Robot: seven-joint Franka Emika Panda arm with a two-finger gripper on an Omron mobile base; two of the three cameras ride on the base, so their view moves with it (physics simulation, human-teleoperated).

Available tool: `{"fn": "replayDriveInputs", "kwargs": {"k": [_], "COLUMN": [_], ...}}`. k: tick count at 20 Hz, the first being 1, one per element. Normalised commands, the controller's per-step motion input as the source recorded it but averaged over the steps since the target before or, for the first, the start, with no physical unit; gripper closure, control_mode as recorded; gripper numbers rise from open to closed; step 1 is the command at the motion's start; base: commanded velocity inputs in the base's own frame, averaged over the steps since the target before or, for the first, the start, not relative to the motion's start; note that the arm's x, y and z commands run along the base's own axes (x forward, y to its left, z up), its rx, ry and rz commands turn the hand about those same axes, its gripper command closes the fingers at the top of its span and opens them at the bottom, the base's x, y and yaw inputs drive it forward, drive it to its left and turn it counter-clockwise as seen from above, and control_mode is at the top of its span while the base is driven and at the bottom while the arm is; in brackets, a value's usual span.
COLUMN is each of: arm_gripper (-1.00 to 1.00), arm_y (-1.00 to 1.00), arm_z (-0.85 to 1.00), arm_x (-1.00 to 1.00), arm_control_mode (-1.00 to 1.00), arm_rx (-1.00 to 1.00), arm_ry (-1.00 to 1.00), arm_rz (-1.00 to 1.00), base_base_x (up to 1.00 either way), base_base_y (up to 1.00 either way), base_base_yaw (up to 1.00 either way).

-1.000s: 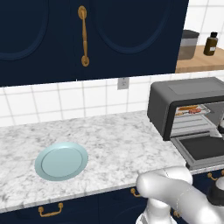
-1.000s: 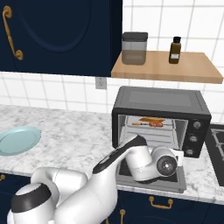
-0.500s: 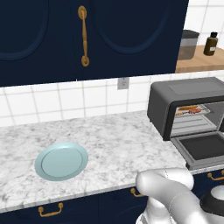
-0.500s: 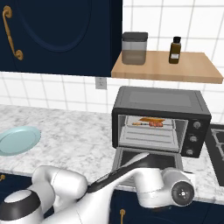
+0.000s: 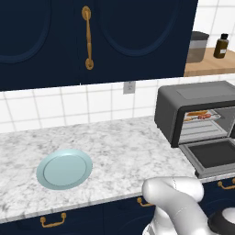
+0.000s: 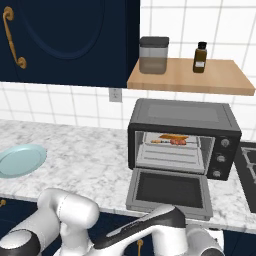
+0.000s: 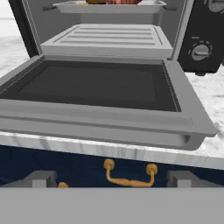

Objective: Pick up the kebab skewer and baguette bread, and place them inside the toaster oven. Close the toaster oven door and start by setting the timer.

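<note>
The dark grey toaster oven [image 6: 180,117] stands on the counter with its toaster oven door [image 6: 169,190] dropped flat open. On the upper tray inside lie the golden baguette bread [image 6: 172,136] and the red-brown kebab skewer [image 6: 175,142]; in the left base view the baguette bread [image 5: 197,112] and kebab skewer [image 5: 204,117] sit on the same tray. In the hand view the toaster oven door [image 7: 96,85] lies just ahead and above, its front bar along the near edge. My gripper [image 7: 111,179] is open and empty, below counter height in front of the door.
A light blue plate [image 5: 64,167] rests bare on the marble counter to the left. The oven's knobs [image 7: 200,51] line its right panel. A gold drawer handle [image 7: 129,173] is on the navy cabinet under the counter edge. A shelf with a canister [image 6: 153,55] and bottle [image 6: 200,57] hangs above the oven.
The hand has dropped from over the open door to below the counter edge in front of it. The jaws stayed open. The oven, food and plate have not moved.
</note>
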Motion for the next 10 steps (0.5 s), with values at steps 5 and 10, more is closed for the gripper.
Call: {"fn": "replayDriveInputs", "kwargs": {"k": [5,10], "arm_gripper": [-1.0,-1.0], "arm_y": [0.15,0.0], "arm_z": [-0.52,-0.03], "arm_x": [-0.05,0.32], "arm_control_mode": [-1.0,-1.0], "arm_rx": [0.0,0.0], "arm_ry": [0.0,-0.03], "arm_rz": [0.01,0.0], "base_base_x": [0.0,0.0], "base_base_y": [0.0,0.0], "base_base_yaw": [0.0,0.0]}}
